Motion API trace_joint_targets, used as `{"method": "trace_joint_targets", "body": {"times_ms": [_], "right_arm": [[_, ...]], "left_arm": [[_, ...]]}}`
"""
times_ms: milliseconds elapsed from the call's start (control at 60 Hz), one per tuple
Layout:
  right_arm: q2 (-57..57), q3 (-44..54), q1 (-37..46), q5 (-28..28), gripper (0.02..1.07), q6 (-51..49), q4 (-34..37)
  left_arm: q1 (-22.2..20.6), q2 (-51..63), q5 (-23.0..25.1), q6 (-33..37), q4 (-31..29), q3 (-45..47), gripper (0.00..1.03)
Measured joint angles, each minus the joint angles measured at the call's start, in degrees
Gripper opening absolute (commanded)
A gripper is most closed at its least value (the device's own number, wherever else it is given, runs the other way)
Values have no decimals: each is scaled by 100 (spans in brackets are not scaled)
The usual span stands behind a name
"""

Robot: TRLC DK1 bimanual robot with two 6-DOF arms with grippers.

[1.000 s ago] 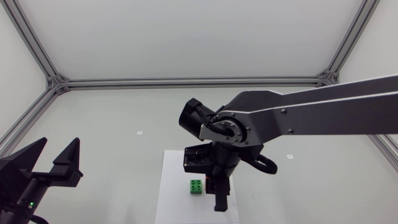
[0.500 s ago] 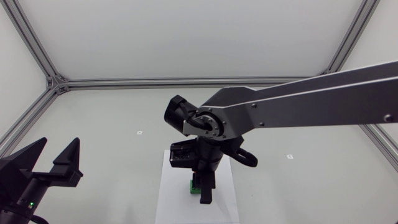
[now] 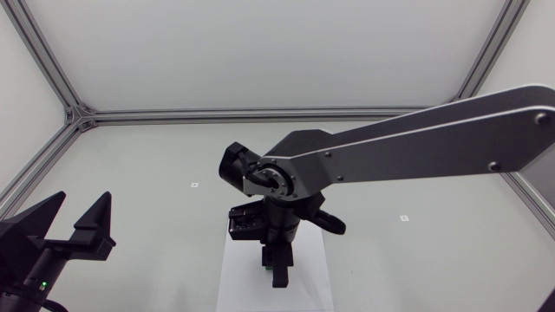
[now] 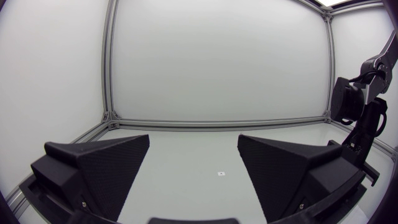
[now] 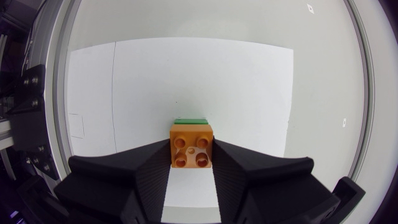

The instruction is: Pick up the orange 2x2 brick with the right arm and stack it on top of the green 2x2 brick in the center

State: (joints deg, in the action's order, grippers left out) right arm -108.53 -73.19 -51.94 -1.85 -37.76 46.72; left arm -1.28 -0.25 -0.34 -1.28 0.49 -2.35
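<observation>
In the right wrist view the orange 2x2 brick (image 5: 192, 138) sits between the fingers of my right gripper (image 5: 191, 152), which is shut on it, studs facing the camera. A thin green edge of the green 2x2 brick (image 5: 191, 119) shows just beyond the orange one, on the white sheet (image 5: 155, 81). From above, my right gripper (image 3: 277, 270) hangs over the middle of the white sheet (image 3: 238, 277) and hides both bricks. At the left edge my left gripper (image 3: 68, 227) stands open and holds nothing; its own view shows the same of the left gripper (image 4: 193, 180).
Aluminium frame rails (image 3: 260, 113) run along the table's far edge and sides. Small markers (image 3: 194, 185) (image 3: 404, 217) dot the table on either side of the sheet. My right arm's long link (image 3: 408, 156) spans the table's right half.
My right arm has swung left with the orange brick. Its gripper now covers the green brick, which stood beside it in the head view a second ago. The left arm is still.
</observation>
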Motion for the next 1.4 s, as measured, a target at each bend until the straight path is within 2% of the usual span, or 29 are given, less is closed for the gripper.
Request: {"method": "trace_joint_targets", "body": {"times_ms": [1117, 1400], "right_arm": [[-142, -76, -9, 26, 8, 2, 24], [-212, -144, -9, 195, 8, 7, 114]], "left_arm": [[-2, 0, 2, 2, 2, 0, 99], [0, 0, 0, 0, 0, 0, 99]]}}
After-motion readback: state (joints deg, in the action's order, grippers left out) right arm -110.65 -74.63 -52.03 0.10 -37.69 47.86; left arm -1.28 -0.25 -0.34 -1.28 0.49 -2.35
